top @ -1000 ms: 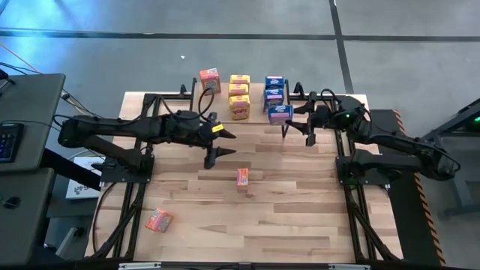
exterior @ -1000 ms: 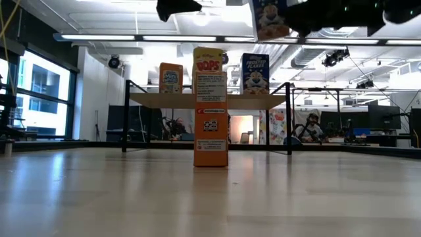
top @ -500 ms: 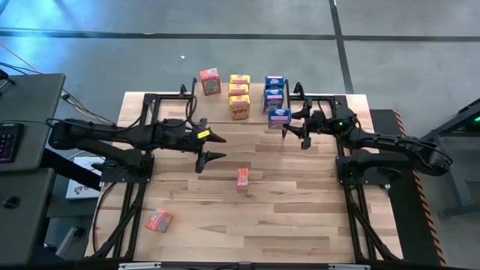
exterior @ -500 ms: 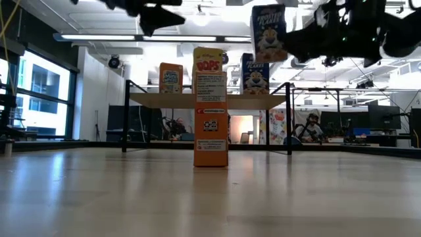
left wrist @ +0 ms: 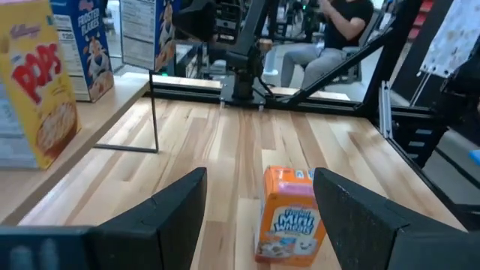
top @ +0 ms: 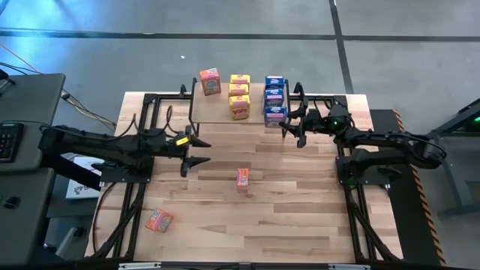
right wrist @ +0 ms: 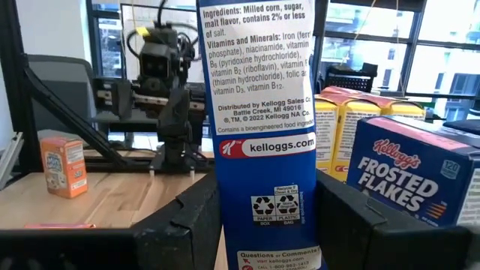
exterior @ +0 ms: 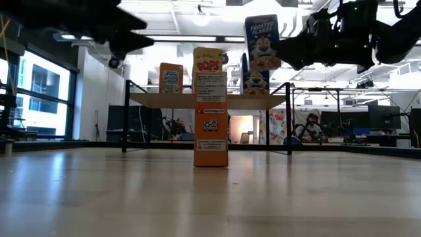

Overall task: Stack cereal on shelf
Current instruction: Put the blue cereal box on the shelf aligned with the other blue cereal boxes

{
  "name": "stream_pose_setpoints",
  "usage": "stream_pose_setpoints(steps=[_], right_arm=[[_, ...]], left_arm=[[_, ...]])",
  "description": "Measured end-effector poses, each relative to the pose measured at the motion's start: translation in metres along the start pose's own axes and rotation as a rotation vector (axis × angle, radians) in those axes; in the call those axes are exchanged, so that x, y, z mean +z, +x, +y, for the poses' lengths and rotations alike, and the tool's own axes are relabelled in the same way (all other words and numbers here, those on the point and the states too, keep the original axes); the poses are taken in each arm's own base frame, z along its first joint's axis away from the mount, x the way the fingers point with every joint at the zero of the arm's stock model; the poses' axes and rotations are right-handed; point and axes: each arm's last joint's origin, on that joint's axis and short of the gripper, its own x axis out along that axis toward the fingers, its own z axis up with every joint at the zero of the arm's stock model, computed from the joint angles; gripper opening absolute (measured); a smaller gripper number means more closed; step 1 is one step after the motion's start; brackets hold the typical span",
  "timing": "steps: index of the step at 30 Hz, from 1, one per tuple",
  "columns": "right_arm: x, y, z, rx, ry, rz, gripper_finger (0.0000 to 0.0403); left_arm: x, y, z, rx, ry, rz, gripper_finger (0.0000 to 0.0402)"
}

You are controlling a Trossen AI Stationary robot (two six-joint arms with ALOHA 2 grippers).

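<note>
The shelf [top: 217,109] stands at the table's far middle and carries an orange box [top: 210,81], yellow boxes [top: 239,91] and blue boxes [top: 274,88]. My right gripper [top: 289,121] is shut on another blue cereal box [exterior: 262,43], over the shelf's near right corner. My left gripper [top: 206,150] hovers open above the table's left half, holding nothing. An orange box [top: 242,178] stands upright on its base mid-table, beyond my left fingers [left wrist: 180,202]. Another orange box [top: 158,220] stands upright near the left front. My right gripper pinches the blue box's two broad faces, low on the box [right wrist: 259,217], between its two fingers [right wrist: 187,217]. The fingers reach in level from the table's right. The box stands upright in the hold, clear above the shelf top, one narrow printed side toward the wrist.
The shelf's black frame and legs [left wrist: 154,112] stand on the tabletop. Bare wood [top: 300,210] spreads over the near right of the table. Beyond the far edge a person sits at a desk [exterior: 309,128].
My left gripper has drawn back toward the table's left edge and sunk, its fingers still open. My right gripper has come down toward the shelf, carrying the blue box, which stays upright.
</note>
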Motion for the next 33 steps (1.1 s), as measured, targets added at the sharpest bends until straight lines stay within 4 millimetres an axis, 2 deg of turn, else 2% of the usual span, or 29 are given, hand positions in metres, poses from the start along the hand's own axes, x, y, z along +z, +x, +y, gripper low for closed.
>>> stream_pose_setpoints(steps=[6, 15, 21, 26, 33], right_arm=[[0.001, 0.000, 0.000, 0.000, 0.009, -0.012, 0.0169], [0.003, 0.000, 0.000, 0.004, 0.019, -0.030, 0.0169], [0.003, 0.000, 0.000, 0.005, 0.019, -0.030, 0.0169], [0.003, 0.000, 0.000, 0.005, 0.019, -0.030, 0.0169], [0.003, 0.000, 0.000, 0.008, 0.024, -0.026, 0.0169]], left_arm=[[-0.030, -0.018, 0.002, -0.013, 0.026, -0.095, 0.0237], [-0.059, -0.037, 0.004, -0.016, 0.031, -0.152, 0.0237], [-0.068, -0.046, 0.005, -0.019, 0.033, -0.200, 0.0237], [-0.062, -0.054, 0.004, -0.006, 0.109, -0.267, 0.0237], [-0.065, -0.062, 0.007, 0.077, 0.142, -0.256, 0.0237]])
